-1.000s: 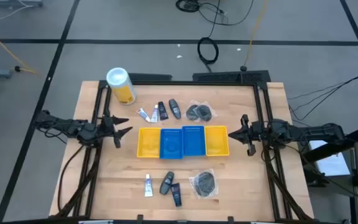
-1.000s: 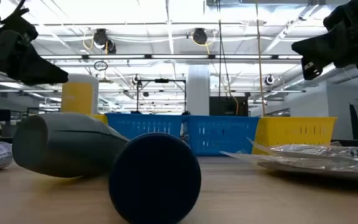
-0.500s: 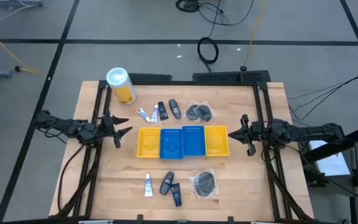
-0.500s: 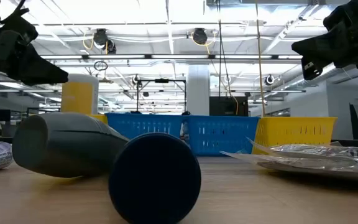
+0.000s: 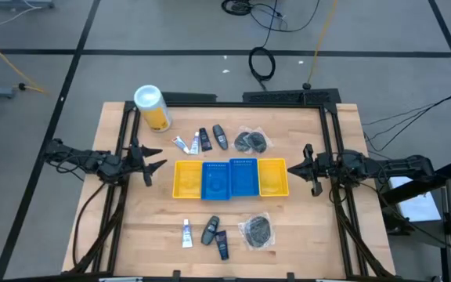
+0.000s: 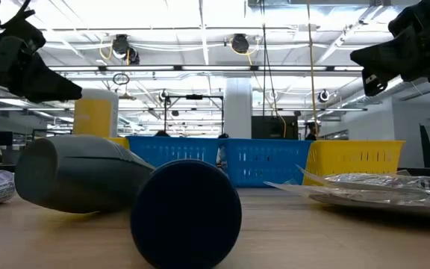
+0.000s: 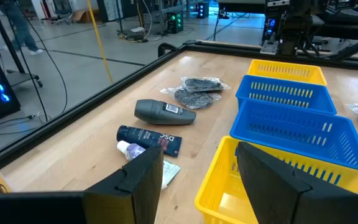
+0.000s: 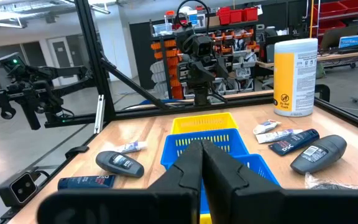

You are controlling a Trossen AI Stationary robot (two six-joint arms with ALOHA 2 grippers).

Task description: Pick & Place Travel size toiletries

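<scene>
Left gripper (image 5: 156, 164): at left table (image 5: 304, 227) edge, above surface, fingers apart, holding nothing. Right gripper (image 5: 297, 168): at right edge, fingers closed on nothing. Bins (image 5: 230, 178): row of four, yellow at ends, blue between, at table centre. Toiletries: far group (image 5: 210, 140) beside yellow canister (image 5: 153, 107) towards far edge; near group (image 5: 218, 233) along near edge.

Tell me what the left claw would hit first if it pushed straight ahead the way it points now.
Probably the near yellow bin. The left claw, open and empty, hangs at the table's left edge pointing along the bin row. Its height is unclear, so it might pass over the rim.
</scene>
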